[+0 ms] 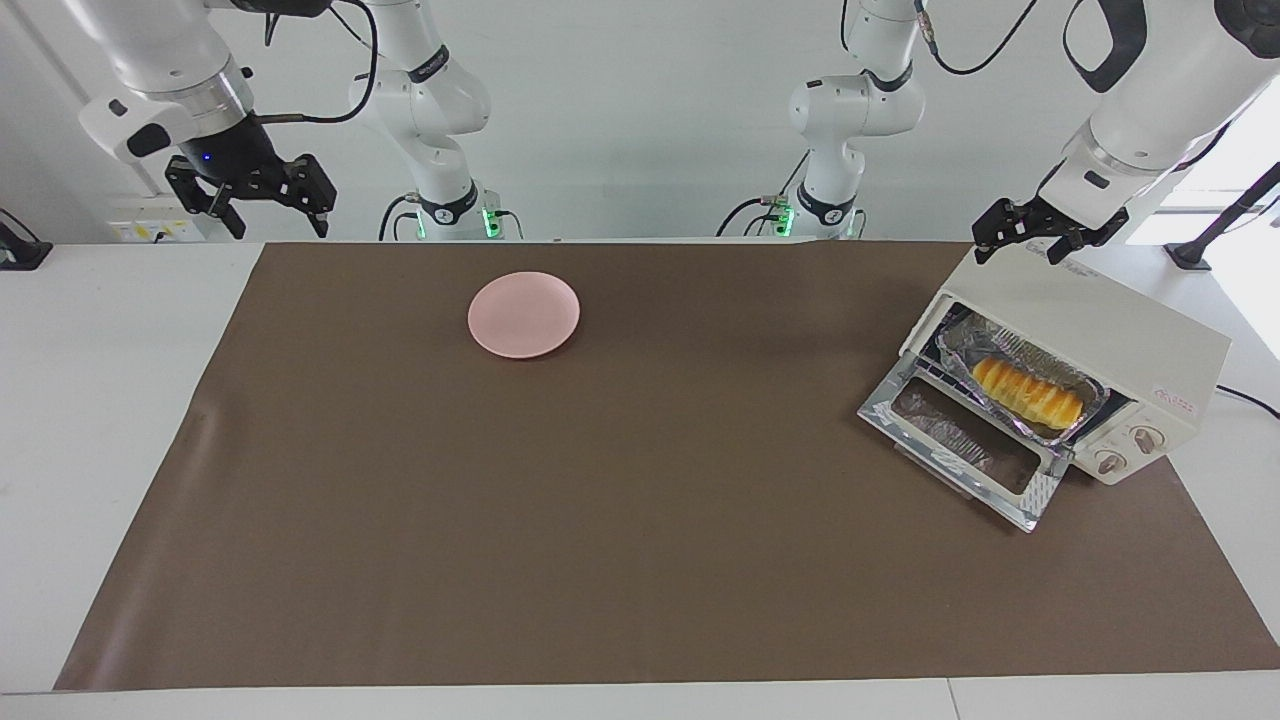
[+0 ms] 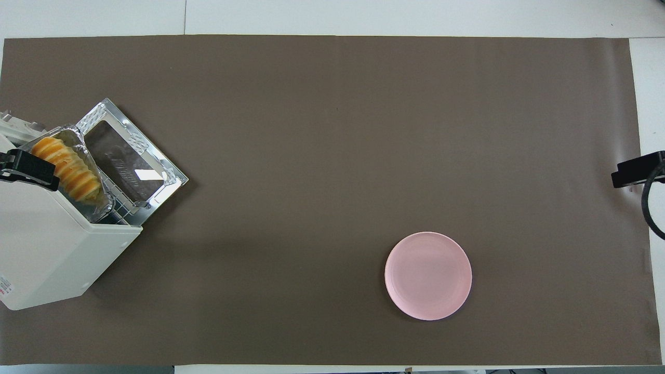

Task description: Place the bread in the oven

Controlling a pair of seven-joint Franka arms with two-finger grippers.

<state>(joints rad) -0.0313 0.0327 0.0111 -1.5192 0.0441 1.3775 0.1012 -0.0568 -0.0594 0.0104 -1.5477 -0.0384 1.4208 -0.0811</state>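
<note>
The bread (image 1: 1028,392) (image 2: 65,167), a ridged golden roll, lies in a foil tray (image 1: 962,338) on the rack inside the oven (image 1: 1100,330) (image 2: 47,244). The cream-white oven stands at the left arm's end of the table with its glass door (image 1: 955,435) (image 2: 130,161) dropped open. My left gripper (image 1: 1018,253) hangs open and empty over the oven's top, by the corner nearest the robots. One of its fingers (image 2: 31,169) shows over the bread from above. My right gripper (image 1: 278,226) waits open and empty, raised over the right arm's end of the table.
A pink plate (image 1: 523,314) (image 2: 428,275) with nothing on it sits on the brown mat (image 1: 600,500), toward the right arm's end and near the robots. The oven's two knobs (image 1: 1130,450) face away from the robots.
</note>
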